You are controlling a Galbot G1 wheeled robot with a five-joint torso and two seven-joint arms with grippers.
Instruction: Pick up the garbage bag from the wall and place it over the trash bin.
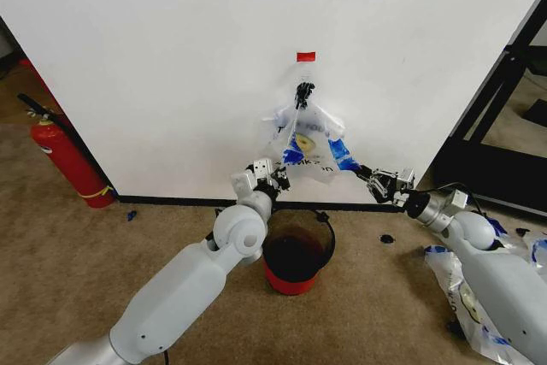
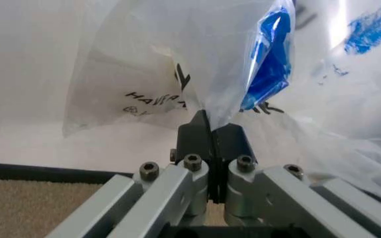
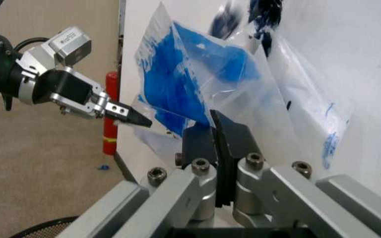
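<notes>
Against the white wall, the left gripper and right gripper each pinch a lower corner of the garbage bag, which hangs from a clip above the trash bin. Doing it well likely means lifting evenly to unhook without tearing.

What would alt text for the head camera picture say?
A printed plastic bag hangs from a clip on a white wall while the robot's left claw and right claw pinch its lower corners. A small dark bin with a red base stands on the carpet below.
</notes>
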